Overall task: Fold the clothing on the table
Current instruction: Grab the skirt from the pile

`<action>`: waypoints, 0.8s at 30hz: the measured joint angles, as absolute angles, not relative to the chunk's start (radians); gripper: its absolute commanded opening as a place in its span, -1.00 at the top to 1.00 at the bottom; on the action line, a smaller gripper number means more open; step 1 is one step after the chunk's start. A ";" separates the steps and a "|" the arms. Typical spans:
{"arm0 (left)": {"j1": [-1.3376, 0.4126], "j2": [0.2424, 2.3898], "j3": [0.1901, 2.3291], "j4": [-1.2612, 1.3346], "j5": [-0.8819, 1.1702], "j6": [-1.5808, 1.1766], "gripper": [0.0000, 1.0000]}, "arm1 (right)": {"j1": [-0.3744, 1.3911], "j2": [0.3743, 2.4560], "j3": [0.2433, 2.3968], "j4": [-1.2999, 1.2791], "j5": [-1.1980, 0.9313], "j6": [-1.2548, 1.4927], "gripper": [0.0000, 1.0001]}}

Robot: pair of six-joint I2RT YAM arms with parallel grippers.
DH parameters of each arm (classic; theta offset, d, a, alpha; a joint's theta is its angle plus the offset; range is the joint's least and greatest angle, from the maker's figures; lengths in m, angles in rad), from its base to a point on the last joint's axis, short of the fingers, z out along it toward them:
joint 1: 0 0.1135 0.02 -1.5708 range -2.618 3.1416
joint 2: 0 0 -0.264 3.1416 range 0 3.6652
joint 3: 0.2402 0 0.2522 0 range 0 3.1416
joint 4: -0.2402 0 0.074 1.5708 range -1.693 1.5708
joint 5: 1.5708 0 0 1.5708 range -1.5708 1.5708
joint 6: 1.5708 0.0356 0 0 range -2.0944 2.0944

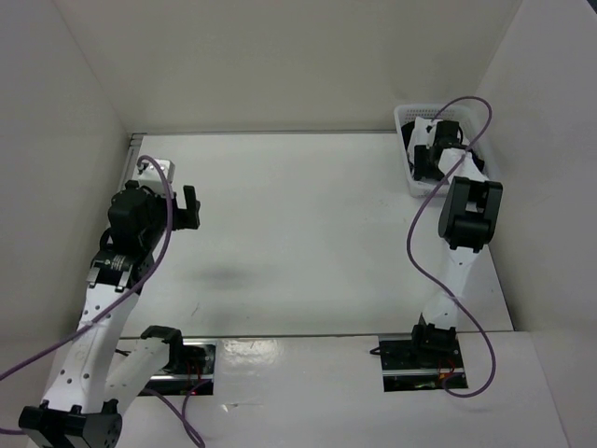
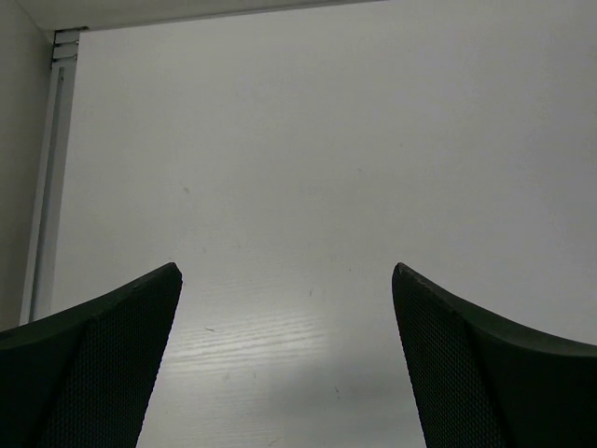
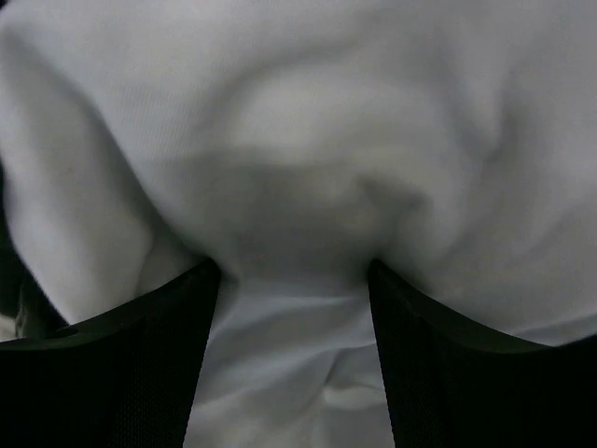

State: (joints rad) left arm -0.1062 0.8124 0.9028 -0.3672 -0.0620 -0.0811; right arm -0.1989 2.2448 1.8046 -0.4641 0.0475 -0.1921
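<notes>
White table [image 1: 308, 233] between white walls, left gripper [image 2: 284, 275] over its left side with fingers spread wide, right gripper [image 3: 291, 271] down in the lattice basket [image 1: 408, 117] at upper right of the top view, fingers half-parted astride a bunched fold of the clothing [image 3: 308, 121] – grip unclear

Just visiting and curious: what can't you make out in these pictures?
Right wrist view: the clothing fills the frame and its edges are cut off. Whether the right hand grips it is unclear.
Top view: the right arm blocks part of the inside of the basket, so only some of the clothing shows there.
</notes>
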 measured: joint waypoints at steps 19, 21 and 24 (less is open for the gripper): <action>-0.106 0.892 0.906 -0.359 -0.052 -0.081 -0.98 | -0.166 2.153 1.832 -0.502 0.081 -0.198 1.00; -0.106 0.892 0.906 -0.358 -0.049 -0.081 -0.98 | -0.166 2.056 1.815 -0.498 0.063 -0.195 1.00; -0.106 0.892 0.906 -0.358 -0.045 -0.081 -0.98 | -0.166 1.877 1.791 -0.472 0.048 -0.187 1.00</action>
State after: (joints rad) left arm -0.1062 0.8921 0.9058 -0.3584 -0.0452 -0.0814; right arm -0.1658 1.8767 1.7908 -0.4721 0.0479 -0.1867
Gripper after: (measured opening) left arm 0.992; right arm 0.010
